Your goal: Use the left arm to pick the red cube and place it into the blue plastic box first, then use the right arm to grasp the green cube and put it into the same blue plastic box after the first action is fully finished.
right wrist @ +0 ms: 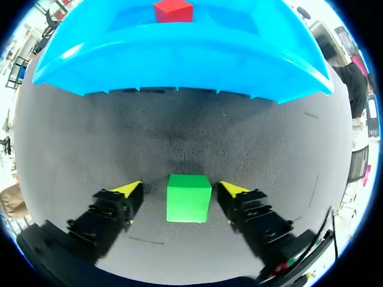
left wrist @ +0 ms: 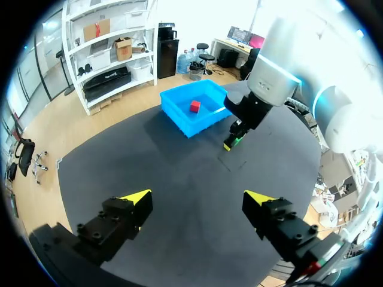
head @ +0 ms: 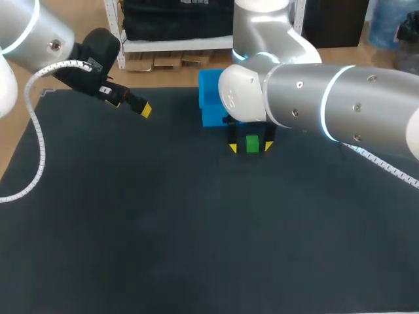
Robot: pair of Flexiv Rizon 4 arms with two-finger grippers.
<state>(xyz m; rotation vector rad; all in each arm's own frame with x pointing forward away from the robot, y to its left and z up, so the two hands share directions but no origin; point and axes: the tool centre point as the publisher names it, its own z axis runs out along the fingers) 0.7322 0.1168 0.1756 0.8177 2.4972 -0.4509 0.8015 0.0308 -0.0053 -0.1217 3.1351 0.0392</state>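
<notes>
**Head view.** The left arm [head: 39,39] is seen entering from the upper left of the frame, its forearm sloped down toward the centre. The left gripper [head: 141,108] is held above the dark table surface [head: 163,229], well apart from every object, and only one yellow tip is clearly visible here. The right arm [head: 327,104] is laid across the upper right of the frame and bent at the wrist, so that the right gripper [head: 251,146] points down at the table just above centre. The small green cube [head: 252,144] is seen between its two yellow tips. The blue plastic box [head: 209,98] stands just behind the cube, partly hidden by the right arm.

**Left wrist view.** The fingers of the left gripper [left wrist: 197,200] are spread wide, with nothing between them. Well ahead, the blue plastic box [left wrist: 191,113] is shown with the small red cube [left wrist: 195,106] lying inside it. Beside the box, the right gripper [left wrist: 233,140] is lowered to the table, its arm rising steeply above it.

**Right wrist view.** The right gripper [right wrist: 179,189] is open. The green cube [right wrist: 188,198] rests on the table between the fingers, with a gap visible at each side. Ahead of the cube the near wall of the blue plastic box [right wrist: 179,60] is shown, and the red cube [right wrist: 173,11] is seen inside.
</notes>
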